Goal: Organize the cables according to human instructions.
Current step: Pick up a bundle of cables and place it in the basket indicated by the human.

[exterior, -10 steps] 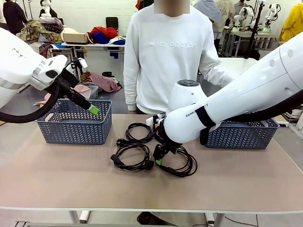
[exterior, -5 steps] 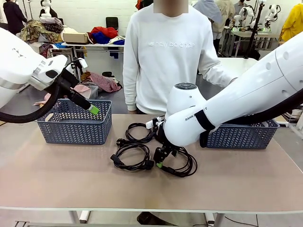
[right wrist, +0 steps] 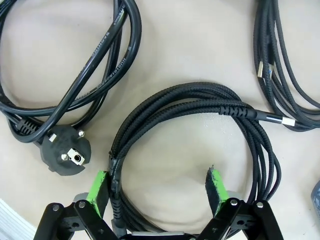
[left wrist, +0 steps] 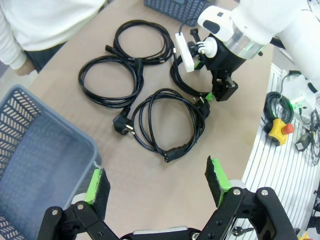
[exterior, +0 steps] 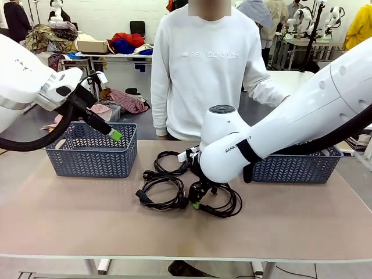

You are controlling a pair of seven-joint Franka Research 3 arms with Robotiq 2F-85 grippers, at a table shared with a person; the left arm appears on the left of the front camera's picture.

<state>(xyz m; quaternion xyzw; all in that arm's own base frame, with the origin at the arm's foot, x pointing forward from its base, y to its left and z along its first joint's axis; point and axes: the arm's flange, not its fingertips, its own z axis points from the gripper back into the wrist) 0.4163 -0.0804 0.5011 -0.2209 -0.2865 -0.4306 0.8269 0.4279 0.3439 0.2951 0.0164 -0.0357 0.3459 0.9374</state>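
As the right gripper [exterior: 196, 203], spread wide, is easing lower around one side of the braided cable [right wrist: 200, 95] on the desk [exterior: 75, 221], nearing a grasp, other cables [exterior: 164, 193] are lying beyond and the left gripper [exterior: 115, 135] is hovering open by a basket [exterior: 87, 160].

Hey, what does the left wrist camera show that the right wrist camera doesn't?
Left wrist view: a gray basket, a person's white sleeve, four coiled cables, the right gripper over one. Right wrist view: a round plug's pins, braided cable weave by open jaws. Both: that braided cable, the plugged cord beside it, tan table.
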